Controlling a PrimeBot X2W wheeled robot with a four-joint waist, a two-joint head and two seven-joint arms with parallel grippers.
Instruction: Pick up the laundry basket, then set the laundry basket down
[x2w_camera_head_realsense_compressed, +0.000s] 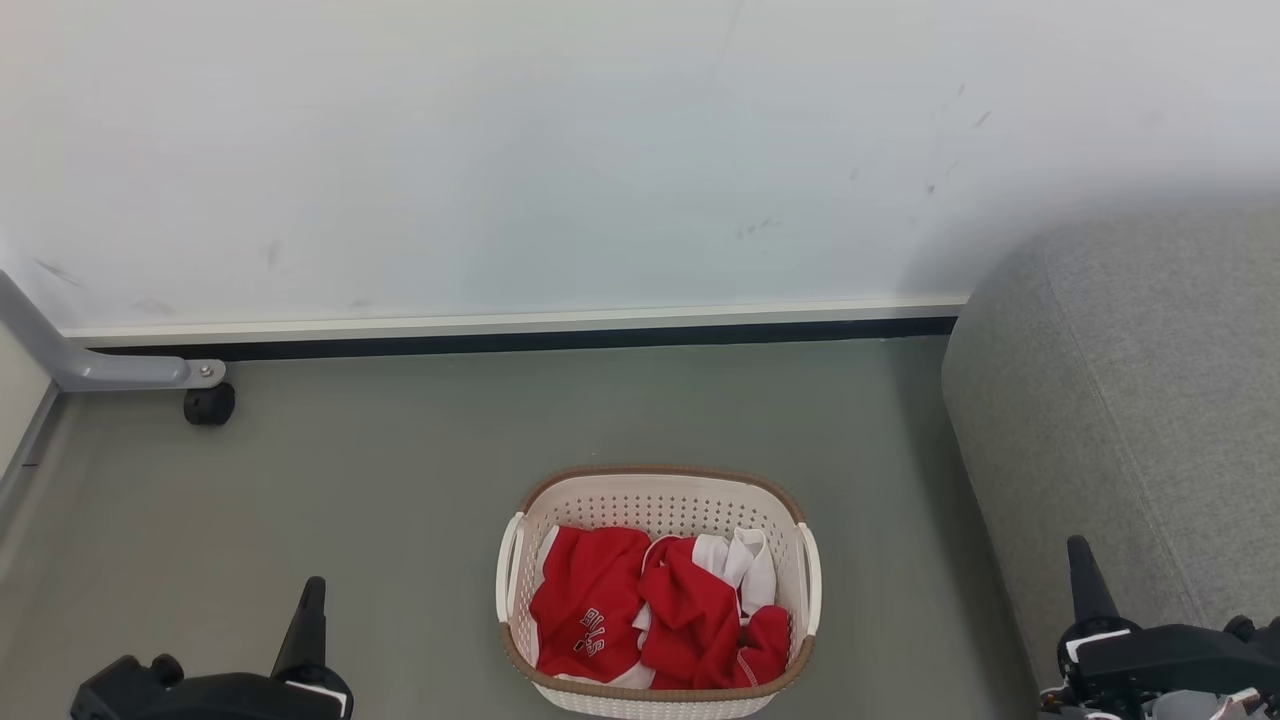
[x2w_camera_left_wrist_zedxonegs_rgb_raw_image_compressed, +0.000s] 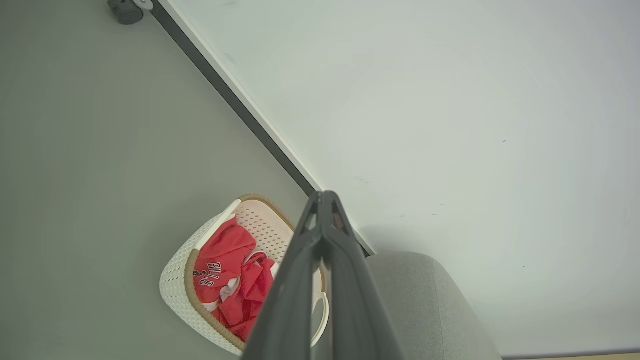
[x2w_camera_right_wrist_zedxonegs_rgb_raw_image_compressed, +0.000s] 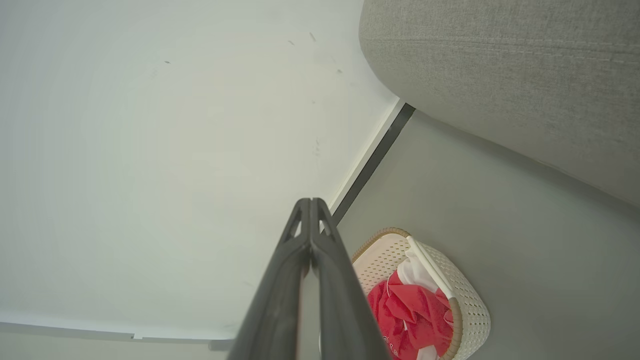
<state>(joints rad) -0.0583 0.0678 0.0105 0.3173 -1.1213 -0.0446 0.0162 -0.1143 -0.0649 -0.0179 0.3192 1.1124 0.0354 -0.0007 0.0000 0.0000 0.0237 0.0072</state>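
Basket (x2w_camera_head_realsense_compressed: 662, 508) with red clothes (x2w_camera_head_realsense_compressed: 600, 600) stands on floor (x2w_camera_head_realsense_compressed: 400, 480) between left gripper (x2w_camera_left_wrist_zedxonegs_rgb_raw_image_compressed: 323, 198) and right gripper (x2w_camera_right_wrist_zedxonegs_rgb_raw_image_compressed: 311, 202), apart from both. Both are clenched, fingertips together, holding nothing.

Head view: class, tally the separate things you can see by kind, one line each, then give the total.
grippers: 2, the left gripper and the right gripper
laundry basket: 1
heap of red and white clothes, lying in the basket: 1
grey sofa: 1
caster wheel: 1
Total: 6
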